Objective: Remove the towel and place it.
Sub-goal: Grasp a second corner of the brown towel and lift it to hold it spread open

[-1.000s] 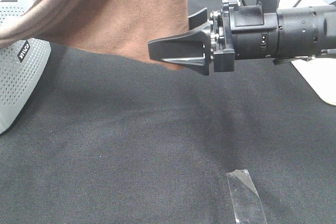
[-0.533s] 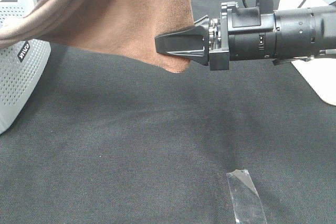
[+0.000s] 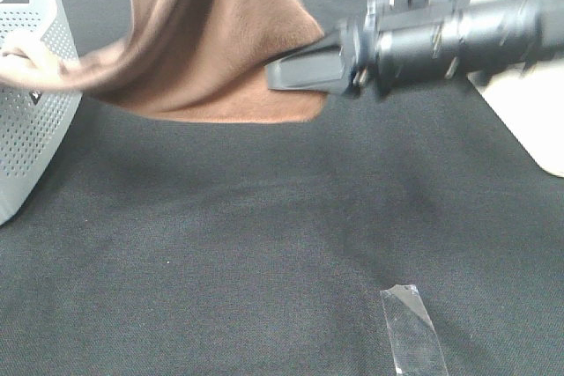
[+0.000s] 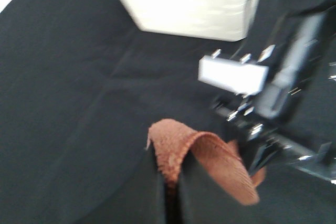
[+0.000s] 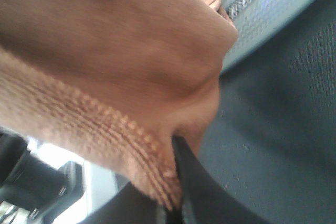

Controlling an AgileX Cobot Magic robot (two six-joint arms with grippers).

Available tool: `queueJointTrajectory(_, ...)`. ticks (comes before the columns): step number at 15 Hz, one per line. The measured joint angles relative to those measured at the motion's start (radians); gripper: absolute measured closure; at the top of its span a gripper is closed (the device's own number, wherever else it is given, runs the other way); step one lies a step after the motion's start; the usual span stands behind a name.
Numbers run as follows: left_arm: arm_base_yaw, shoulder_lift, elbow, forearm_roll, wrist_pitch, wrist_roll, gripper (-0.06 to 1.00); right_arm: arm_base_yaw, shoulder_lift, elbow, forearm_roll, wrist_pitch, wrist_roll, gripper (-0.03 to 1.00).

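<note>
Since one second ago: right gripper (image 3: pixel 275 75) jaws, then spread beside the towel (image 3: pixel 220 50), are now clenched on its lower right corner, and the cloth has shifted slightly.

High view, left to right:
- White perforated basket (image 3: pixel 35 121) at the left edge, with part of the towel passing in front of it.
- Brown towel hangs above the black table cover (image 3: pixel 220 244); its upper part runs out of the top of the view.
- Right gripper pinches the corner (arm blurred).
- Clear tape strip (image 3: pixel 412 330) lies flat on the cover, lower right.

Left gripper (image 4: pixel 167 182), seen only in its wrist view, is clamped on a folded towel edge.
</note>
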Motion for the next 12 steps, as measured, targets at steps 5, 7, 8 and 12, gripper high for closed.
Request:
queueJointTrajectory(5, 0.000, 0.002, -0.001, 0.220, -0.037, -0.064, 0.94, 0.000, -0.100, -0.460, -0.782, 0.088, 0.782, 0.97)
queueJointTrajectory(7, 0.000, 0.020, -0.002, 0.302, -0.129, -0.064, 0.94, 0.000, -0.090, -0.666, -0.981, 0.113, 0.889, 0.97)
queueJointTrajectory(8, 0.000, 0.036, -0.002, 0.339, -0.189, -0.064, 0.94, 0.000, -0.069, -0.780, -1.044, 0.116, 0.917, 0.97)
queueJointTrajectory(12, 0.000, 0.102, -0.002, 0.518, -0.366, -0.065, 0.94, 0.000, 0.071, -1.140, -1.168, 0.116, 0.931, 0.97)
